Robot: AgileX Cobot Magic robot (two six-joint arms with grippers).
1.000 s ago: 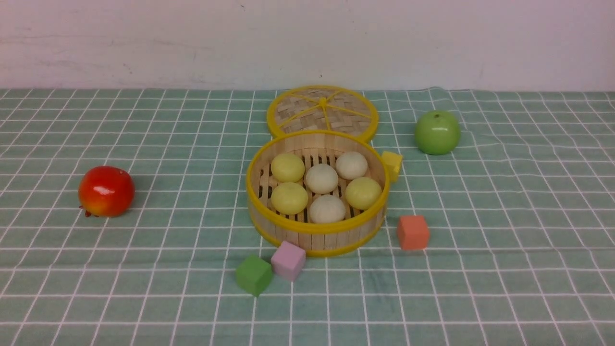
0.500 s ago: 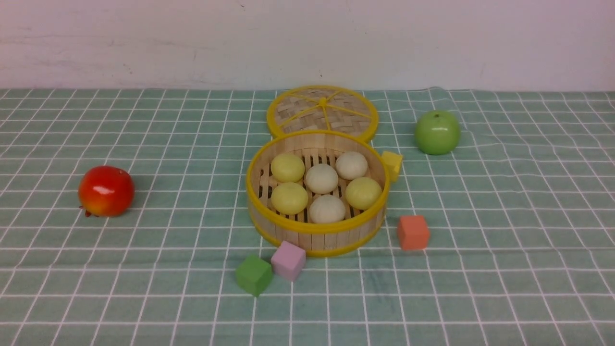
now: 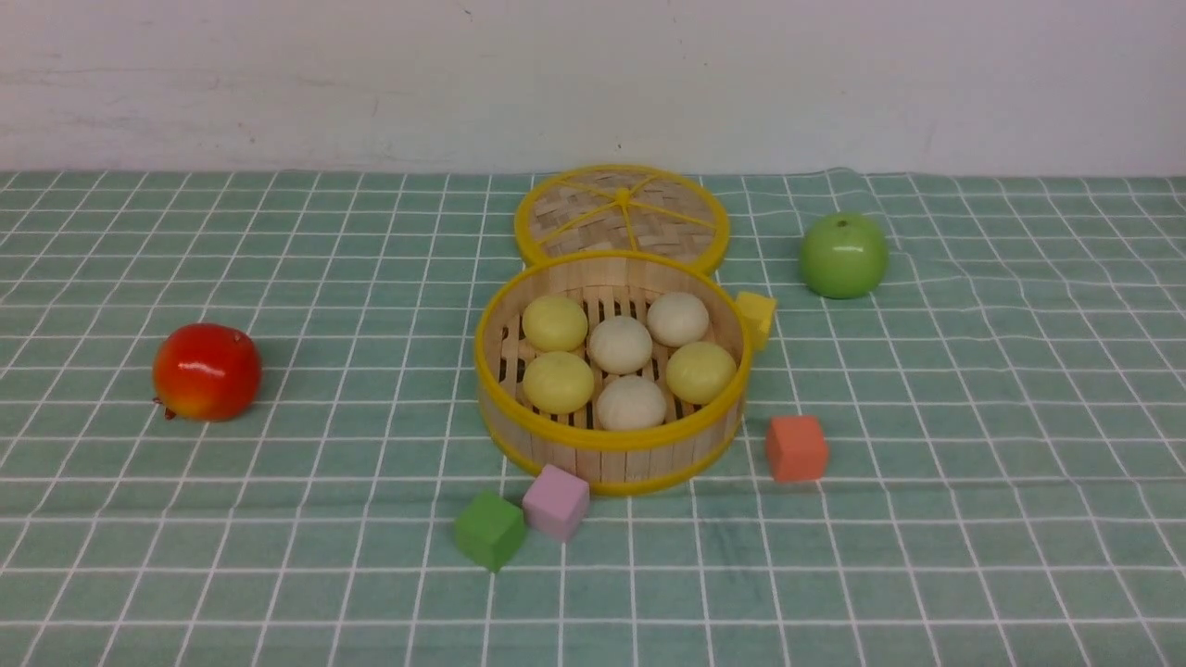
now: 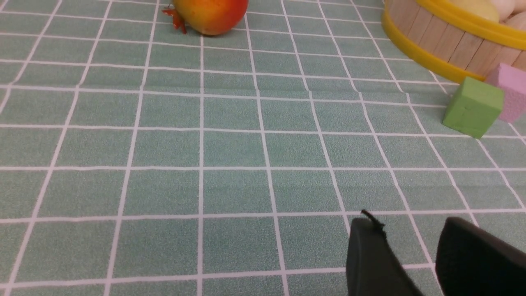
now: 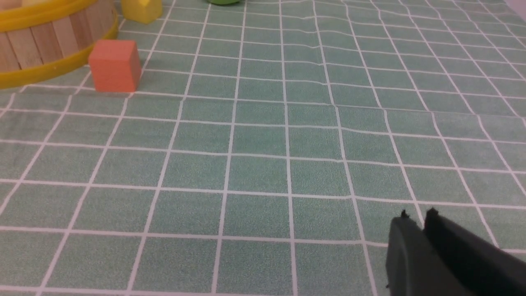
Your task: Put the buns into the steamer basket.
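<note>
The steamer basket (image 3: 611,445) stands at mid-table with several buns inside: three pale yellow ones (image 3: 554,322) and three beige-white ones (image 3: 620,344). None lies outside it. Neither arm shows in the front view. In the left wrist view my left gripper (image 4: 407,223) hovers open over bare cloth with nothing between its fingers. The basket wall (image 4: 448,41) is far off at that picture's corner. In the right wrist view my right gripper (image 5: 418,216) has its fingers almost together and empty, well short of the basket (image 5: 49,37).
The flat woven lid (image 3: 621,215) lies behind the basket. A red fruit (image 3: 206,371) sits far left and a green apple (image 3: 843,255) back right. Foam cubes ring the basket: yellow (image 3: 757,317), orange (image 3: 796,447), pink (image 3: 556,501), green (image 3: 488,529).
The red fruit sits a touch lower in the front view. Basket, buns, cubes and lid have not moved.
</note>
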